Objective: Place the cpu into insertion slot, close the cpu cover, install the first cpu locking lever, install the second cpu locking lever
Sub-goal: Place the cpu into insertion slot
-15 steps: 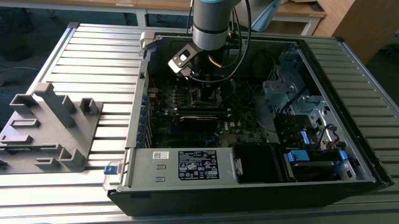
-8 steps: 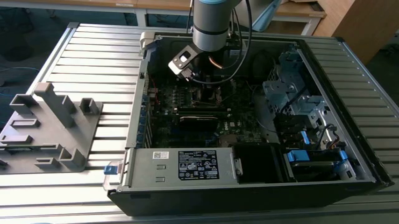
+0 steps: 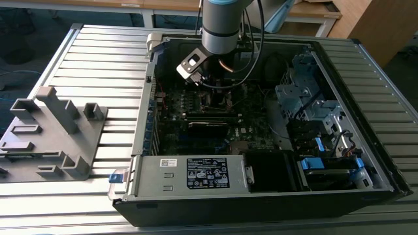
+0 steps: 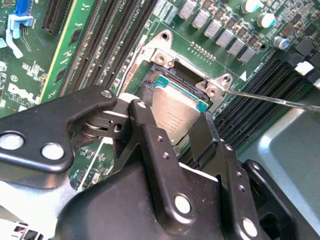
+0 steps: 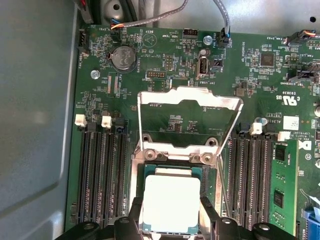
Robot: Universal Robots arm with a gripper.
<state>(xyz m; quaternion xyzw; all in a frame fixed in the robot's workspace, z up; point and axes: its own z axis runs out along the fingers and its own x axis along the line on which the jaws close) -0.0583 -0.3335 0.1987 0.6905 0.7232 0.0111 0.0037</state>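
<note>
We saw a slatted metal table (image 3: 98, 54) carrying an open computer case (image 3: 261, 208) and, at the exterior view's left, a grey fixture (image 3: 56, 139) (perhaps plastic).

Exterior high, both wrist views near cpu (image 4: 175, 117) (image 5: 171, 202)

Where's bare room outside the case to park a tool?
Bare: the slatted metal table, bordered by the grey plastic fixture and the open black computer case. Crowded: inside, where the gripper holds the flat grey square cpu at the silver-rimmed socket.

cpu (image 4: 177, 117) between fingers (image 4: 150, 132) over insertion slot (image 4: 152, 85), cpu cover (image 5: 190, 96) upright at its edge
</note>
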